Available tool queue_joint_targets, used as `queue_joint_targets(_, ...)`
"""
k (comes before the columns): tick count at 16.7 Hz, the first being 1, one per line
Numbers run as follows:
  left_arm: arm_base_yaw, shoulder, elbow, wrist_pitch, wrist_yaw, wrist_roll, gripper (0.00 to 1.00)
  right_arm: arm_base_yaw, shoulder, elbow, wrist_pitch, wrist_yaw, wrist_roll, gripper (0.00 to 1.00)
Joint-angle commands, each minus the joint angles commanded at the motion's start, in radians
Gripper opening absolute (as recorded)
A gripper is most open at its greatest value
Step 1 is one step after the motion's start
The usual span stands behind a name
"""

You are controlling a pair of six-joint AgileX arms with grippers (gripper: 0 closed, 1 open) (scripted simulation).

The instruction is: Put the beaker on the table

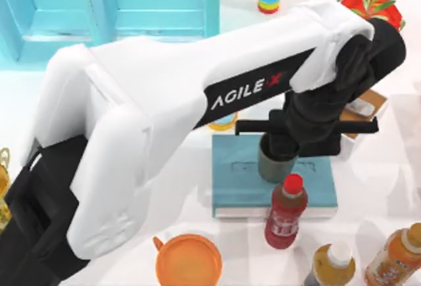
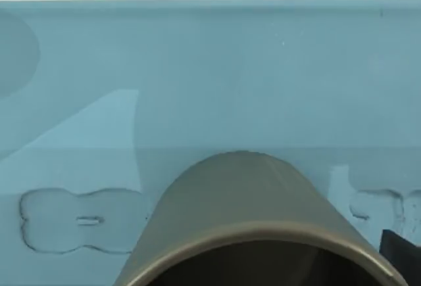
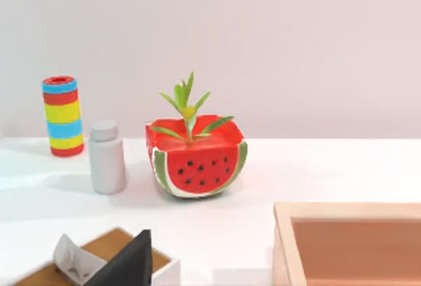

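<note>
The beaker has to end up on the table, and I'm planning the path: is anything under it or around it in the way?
The beaker stands on the teal book, at the left gripper; the red bottle stands close beside it.

White arm (image 1: 131, 135), black wrist, AGILEX lettering

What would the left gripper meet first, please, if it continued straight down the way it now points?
The left gripper points down at the beaker, so probably that first; the beaker stands on the teal book, which lies beneath. Depth is unclear.
</note>
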Motion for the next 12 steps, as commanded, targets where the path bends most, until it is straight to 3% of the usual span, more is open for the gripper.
queue_joint_targets(12,-0.002,0.004,0.040,-0.031,-0.001,-0.003,0.00,0.000,0.000,0.000,0.000,0.000,0.000,1.00)
